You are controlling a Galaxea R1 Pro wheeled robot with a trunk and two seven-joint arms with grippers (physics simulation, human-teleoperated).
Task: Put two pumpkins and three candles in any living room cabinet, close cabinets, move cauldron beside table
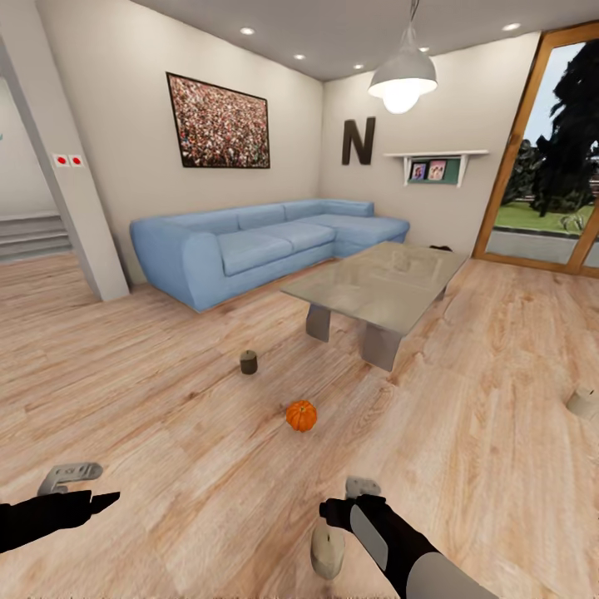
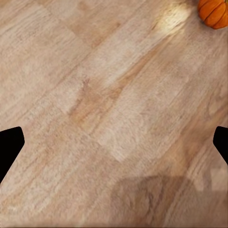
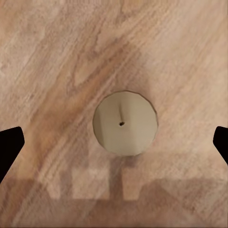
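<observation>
Two open black grippers, left (image 1: 79,487) and right (image 3: 114,140), above pale wood-plank floor (image 1: 166,399).
Smooth beige cylindrical candle (image 3: 125,122) centred under right; ribbed orange pumpkin (image 2: 214,12) cut off.

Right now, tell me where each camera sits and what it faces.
Head: up high, looking forward and down at the sofa, table, pumpkin; both arms show.
Left wrist: above the floor, facing down; open left claw.
Right wrist: straight above the candle; open right claw.
Shared: pumpkin, candle.
</observation>
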